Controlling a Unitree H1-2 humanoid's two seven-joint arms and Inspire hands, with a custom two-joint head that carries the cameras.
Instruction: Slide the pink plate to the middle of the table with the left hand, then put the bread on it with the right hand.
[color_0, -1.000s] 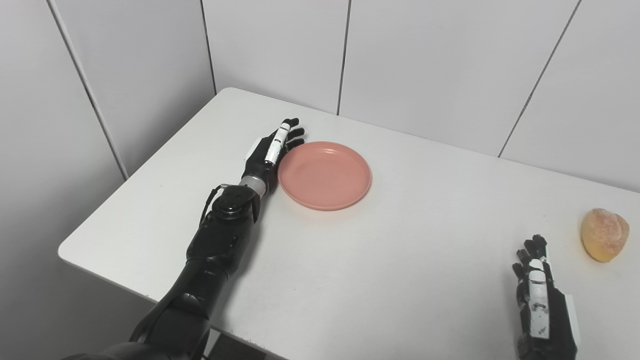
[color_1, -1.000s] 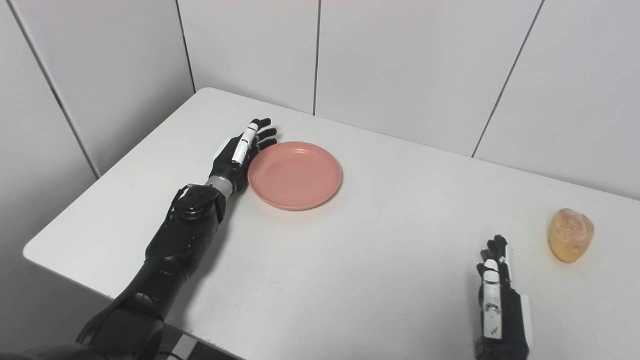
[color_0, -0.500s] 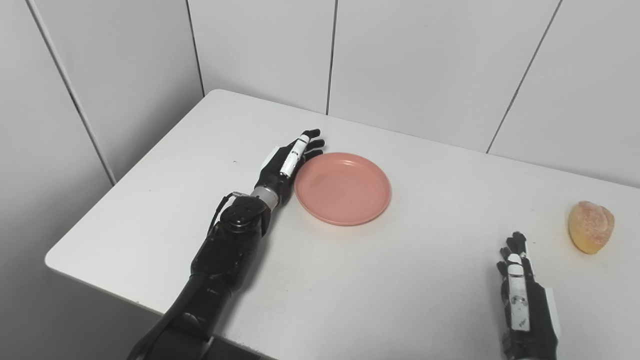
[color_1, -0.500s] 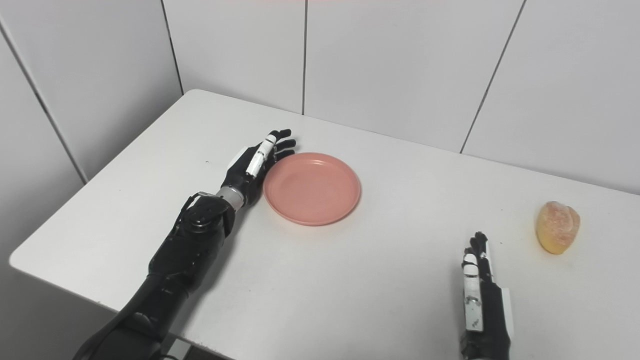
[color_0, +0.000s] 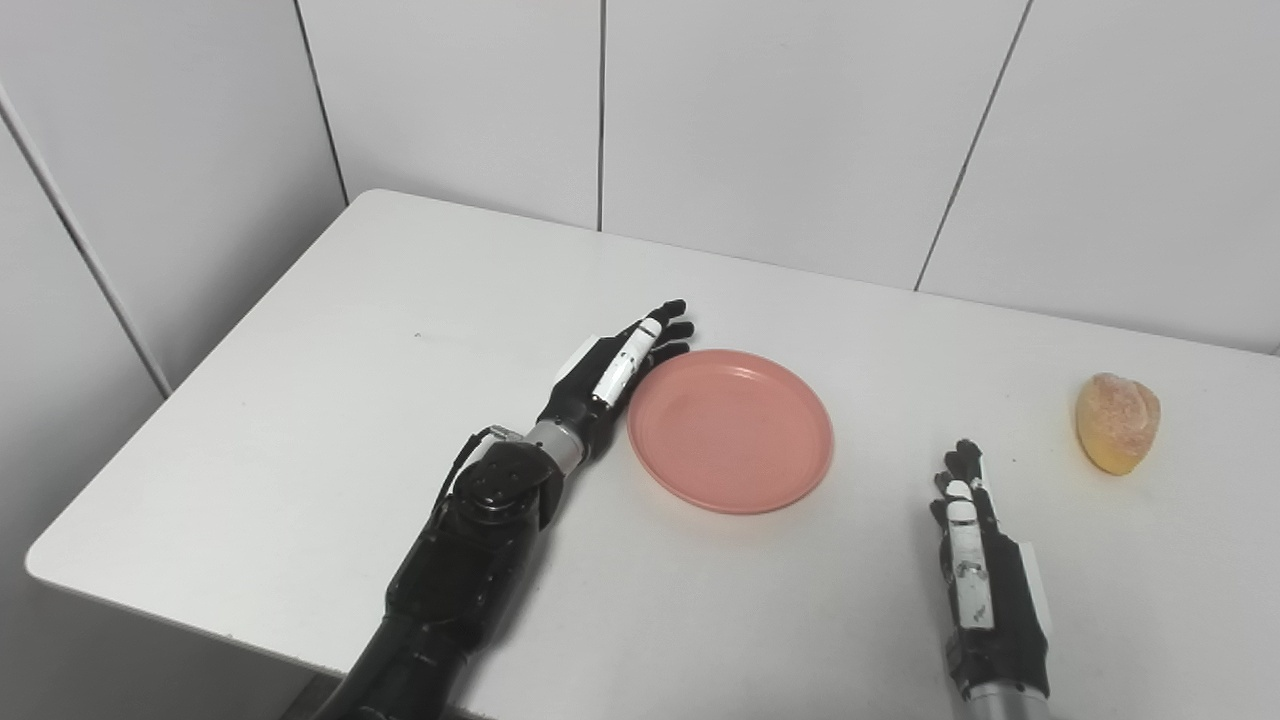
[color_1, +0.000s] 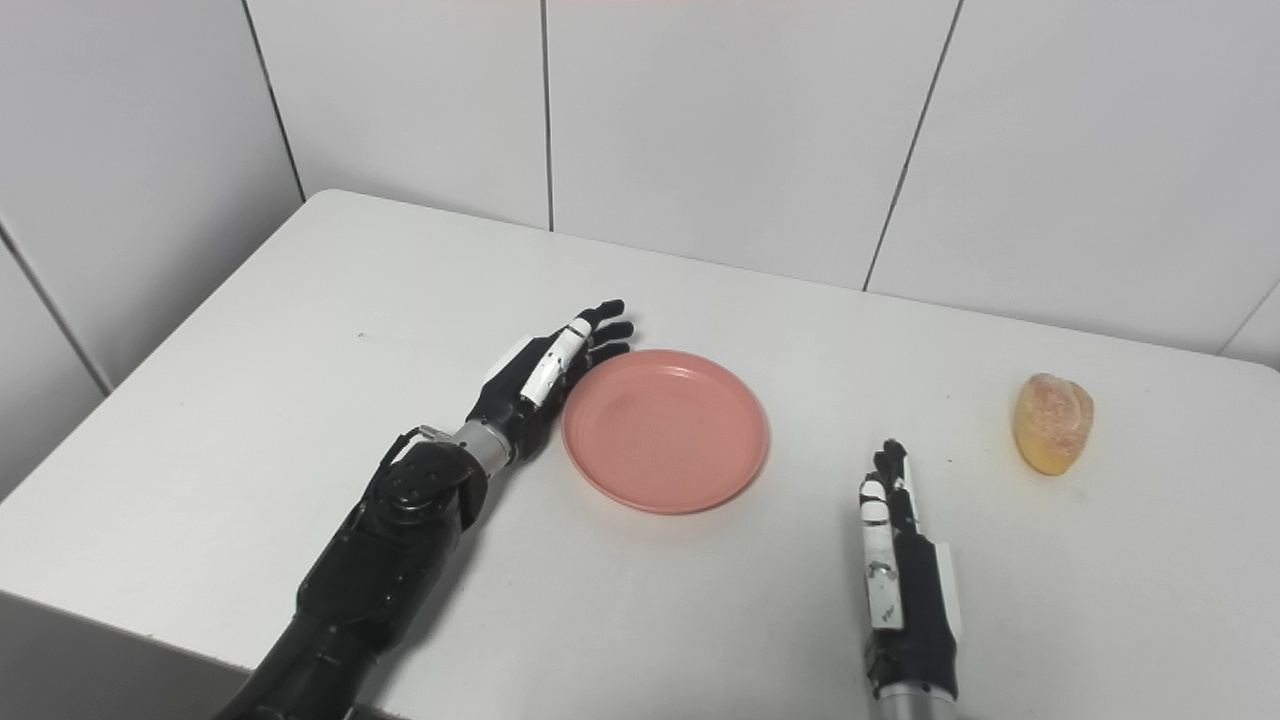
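One pink plate (color_0: 731, 430) is lying on the table; one piece of bread (color_0: 1118, 422) is sitting on it too, well apart from the plate; one white table (color_0: 320, 400) is carrying both. Two robot hands are showing: one left hand (color_0: 612, 372) and one right hand (color_0: 983, 578), each at the end of its own black arm, so two arms are coming in from the bottom edge. One plate, one bread, one table, two hands and two arms are making up the full count.
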